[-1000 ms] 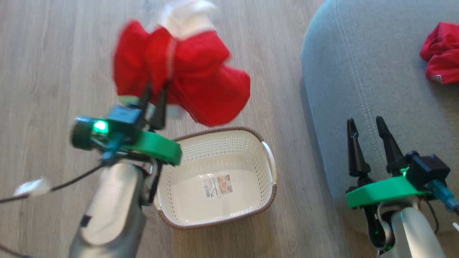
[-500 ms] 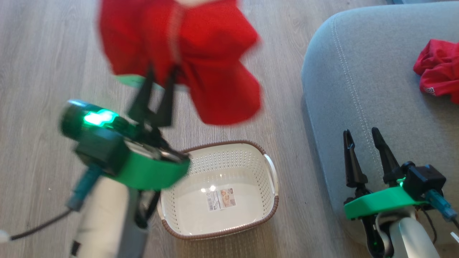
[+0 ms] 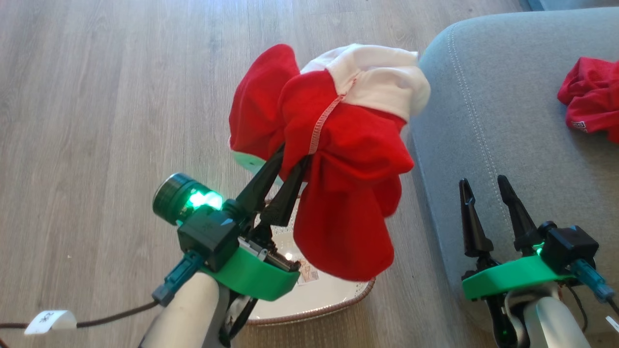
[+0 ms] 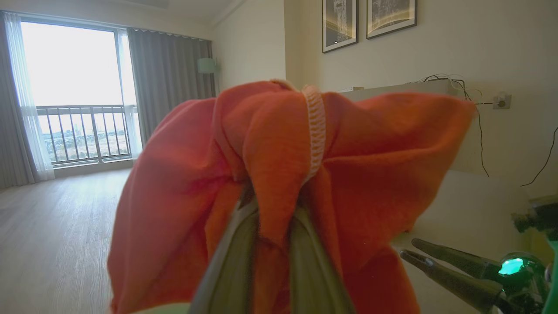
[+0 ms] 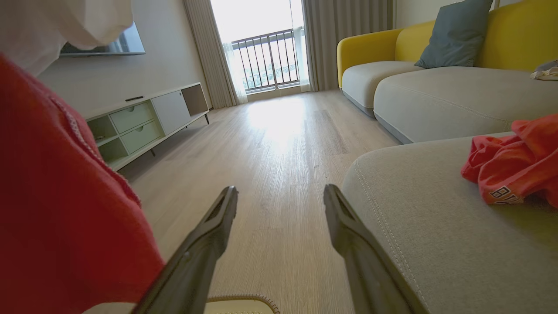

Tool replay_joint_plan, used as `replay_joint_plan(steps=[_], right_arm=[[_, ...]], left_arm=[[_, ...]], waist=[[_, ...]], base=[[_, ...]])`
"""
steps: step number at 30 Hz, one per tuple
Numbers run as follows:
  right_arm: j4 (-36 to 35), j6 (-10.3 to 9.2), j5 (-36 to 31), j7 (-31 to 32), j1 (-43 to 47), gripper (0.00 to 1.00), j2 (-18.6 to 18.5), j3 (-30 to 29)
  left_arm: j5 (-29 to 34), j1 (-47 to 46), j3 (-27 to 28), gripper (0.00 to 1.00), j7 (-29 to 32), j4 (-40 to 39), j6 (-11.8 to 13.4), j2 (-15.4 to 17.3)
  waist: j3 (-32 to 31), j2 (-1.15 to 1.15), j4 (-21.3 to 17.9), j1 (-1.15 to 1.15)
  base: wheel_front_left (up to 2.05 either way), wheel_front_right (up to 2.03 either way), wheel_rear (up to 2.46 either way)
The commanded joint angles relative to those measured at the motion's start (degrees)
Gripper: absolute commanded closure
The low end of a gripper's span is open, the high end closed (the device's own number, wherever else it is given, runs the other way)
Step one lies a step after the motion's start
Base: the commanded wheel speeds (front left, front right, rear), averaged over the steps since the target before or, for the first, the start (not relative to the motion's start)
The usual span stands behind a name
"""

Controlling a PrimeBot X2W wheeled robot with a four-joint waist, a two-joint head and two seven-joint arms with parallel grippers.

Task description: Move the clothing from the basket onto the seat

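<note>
The left gripper (image 3: 292, 159) clamps a red-and-white garment (image 3: 348, 203) aloft over the cream basket (image 3: 333, 309), largely hidden behind the hanging cloth. The right gripper (image 3: 483, 186) stands spread and empty beside the grey seat (image 3: 483, 96), where a plain red garment (image 3: 587, 104) lies. Around them are a wood-plank floor (image 3: 96, 96), a low cabinet (image 5: 148, 122) and possibly a television.

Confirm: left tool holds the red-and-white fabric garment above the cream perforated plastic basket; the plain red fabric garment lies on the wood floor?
No. The plain red fabric garment lies on the grey upholstered seat instead; the head view shows it. Rest is right.
</note>
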Motion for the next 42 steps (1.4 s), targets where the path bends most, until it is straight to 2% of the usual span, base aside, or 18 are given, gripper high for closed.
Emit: replay_joint_plan(steps=[1, 19, 25, 33, 42], right_arm=[[-2.14, -0.02, -0.16, 0.04, -0.46, 0.00, -0.63, 1.52], [-2.82, -0.02, 0.13, 0.04, -1.09, 0.00, -0.44, 2.64], [-4.58, -0.02, 0.41, 0.04, -1.18, 0.00, -2.23, 5.59], [-8.01, -0.02, -0.44, 0.04, -1.27, 0.00, -6.88, 12.07], [-12.35, -0.02, -1.69, 0.04, -3.08, 0.00, -13.64, 26.05]], left_arm=[[0.34, -1.11, 1.55, 1.00, -0.29, -1.67, 0.13, 0.22], [0.42, -1.20, 3.06, 1.00, -0.29, -1.86, 0.30, 0.22], [0.22, -1.25, 3.86, 1.00, -0.29, -1.51, 0.60, 0.22], [0.59, -1.63, 5.00, 1.00, -0.29, -0.78, 0.55, 0.22], [0.96, -1.81, 4.77, 1.00, -0.29, 0.03, 0.11, 0.21]], waist=[[-0.02, 0.00, -0.03, 0.01], [-0.02, 0.00, -0.48, 0.01], [0.35, 0.00, -1.12, 0.01], [1.09, 0.00, -2.08, 0.01], [1.30, 0.00, -2.14, 0.01]], base=[[0.00, 0.00, 0.00], [0.00, 0.00, 0.00], [0.00, 0.00, 0.00], [0.00, 0.00, 0.00], [0.00, 0.00, 0.00]])
